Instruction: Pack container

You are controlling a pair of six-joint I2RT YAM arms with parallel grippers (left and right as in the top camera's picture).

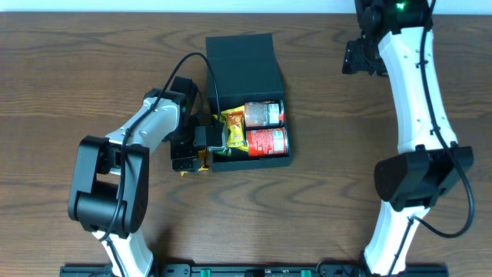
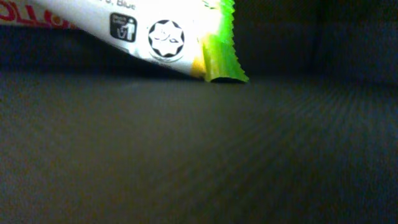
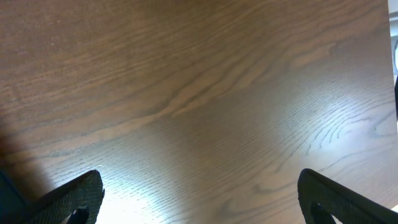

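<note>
Brown wood-grain table (image 1: 77, 69) spreads beneath me. Toward its far middle sits the dark container (image 1: 250, 162), flap lid open, holding two red cans (image 1: 267, 142) and a yellow-green snack packet (image 1: 234, 129). My left gripper (image 1: 207, 141) reaches over its left wall, jaws spread. My right gripper (image 3: 199, 193) hovers well right above bare wood, jaws apart.

The brown wood-grain table (image 1: 61, 69) bears the container (image 1: 242, 61); it sits open, near the table's middle.
</note>
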